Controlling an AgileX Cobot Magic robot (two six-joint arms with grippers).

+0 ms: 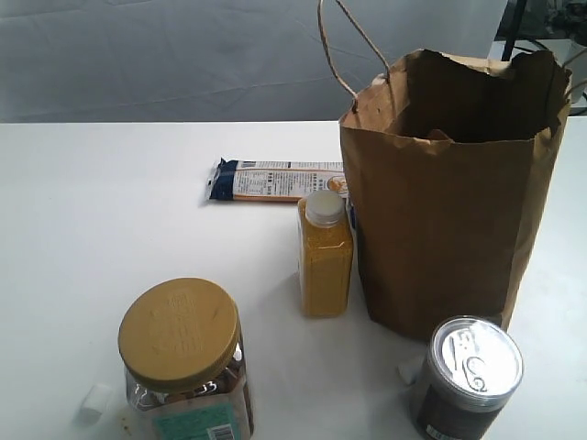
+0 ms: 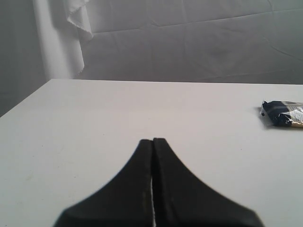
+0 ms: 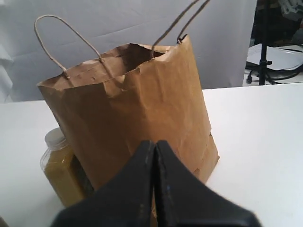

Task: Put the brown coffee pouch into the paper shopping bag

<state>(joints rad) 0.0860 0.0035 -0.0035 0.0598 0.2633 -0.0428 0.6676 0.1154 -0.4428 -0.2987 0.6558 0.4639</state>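
Note:
The paper shopping bag (image 1: pixel 440 229) stands upright and open at the right of the white table, its cord handles rising above the rim. In the right wrist view the paper shopping bag (image 3: pixel 137 109) fills the middle, just beyond my right gripper (image 3: pixel 155 142), which is shut with nothing in it. My left gripper (image 2: pixel 152 140) is also shut and empty, well above bare table far from the bag. The brown coffee pouch shows nowhere on the table; the bag's dark inside hides whatever it holds. Neither gripper appears in the exterior view.
A long blue-and-white packet (image 1: pixel 275 180) lies flat behind a yellow bottle (image 1: pixel 325 261) that stands against the bag's left side. A jar with a tan lid (image 1: pixel 181 357) and a pull-tab can (image 1: pixel 468 376) stand near the front edge. A small white scrap (image 1: pixel 94 401) lies front left.

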